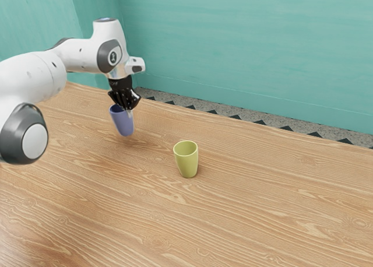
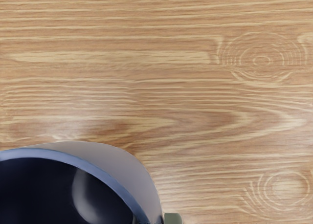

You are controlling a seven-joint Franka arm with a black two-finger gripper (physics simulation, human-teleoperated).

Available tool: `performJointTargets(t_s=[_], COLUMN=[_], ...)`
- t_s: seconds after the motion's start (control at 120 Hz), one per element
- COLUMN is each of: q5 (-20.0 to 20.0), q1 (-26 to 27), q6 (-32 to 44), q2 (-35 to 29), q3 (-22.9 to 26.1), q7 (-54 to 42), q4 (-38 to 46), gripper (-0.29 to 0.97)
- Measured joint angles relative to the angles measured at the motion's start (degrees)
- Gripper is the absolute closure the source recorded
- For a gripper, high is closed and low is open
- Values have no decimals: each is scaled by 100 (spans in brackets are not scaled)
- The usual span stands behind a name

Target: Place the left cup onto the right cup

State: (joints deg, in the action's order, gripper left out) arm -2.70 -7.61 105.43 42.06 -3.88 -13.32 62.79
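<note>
now gripper (image 1: pixel 125 109) clamped on blue cup (image 1: pixel 122 125) rim (cup tilted), green cup (image 1: pixel 186 158) well apart.

Your arm (image 1: pixel 41 74) comes in from the exterior view's left, its big grey-capped joint low at the edge. The white forearm runs level toward the exterior view's right. The wrist bends straight down. Your claw (image 1: pixel 125 107) points downward with a slight tilt, its black fingers pinched on the rim of the cup (image 1: pixel 122 122), which hangs below it.
</note>
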Motion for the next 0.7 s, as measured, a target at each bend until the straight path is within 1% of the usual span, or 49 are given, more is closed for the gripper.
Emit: performJointTargets(t_s=[0.3, 0.7], q5=[43, 51], q1=[361, 1065], q6=[-33, -81], q2=[-878, -1322], q3=[-159, -300], q7=[7, 7], q4=[562, 842], gripper=[78, 78])
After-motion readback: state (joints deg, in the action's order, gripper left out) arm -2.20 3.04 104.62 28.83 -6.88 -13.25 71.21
